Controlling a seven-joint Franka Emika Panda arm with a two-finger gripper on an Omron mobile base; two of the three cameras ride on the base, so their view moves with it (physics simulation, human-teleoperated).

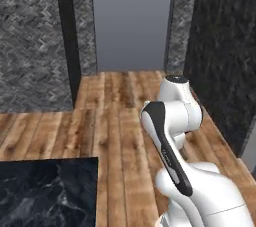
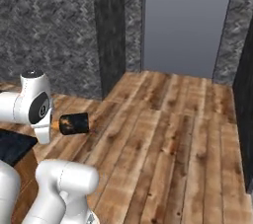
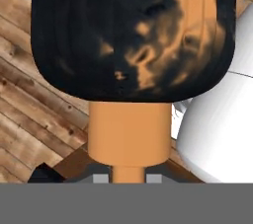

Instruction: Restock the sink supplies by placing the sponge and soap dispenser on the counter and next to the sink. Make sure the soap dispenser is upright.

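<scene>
Soap dispenser (image 2: 74, 123) is lying sideways, clenched in the hand (image 3: 127, 176); black bench (image 1: 47, 191) sitting at 7 o'clock in the left base view, on wooden floor (image 2: 163, 134).

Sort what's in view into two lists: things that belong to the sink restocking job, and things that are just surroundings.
Belongs to the job:
- soap dispenser, dark body with orange neck, lying sideways in the right base view, held at its pump end
- gripper, shut on the dispenser's neck
- black marble countertop corner, though whether it is the sink counter cannot be told

Just surroundings:
- wooden floor
- grey herringbone wall
- grey doorway panel
</scene>
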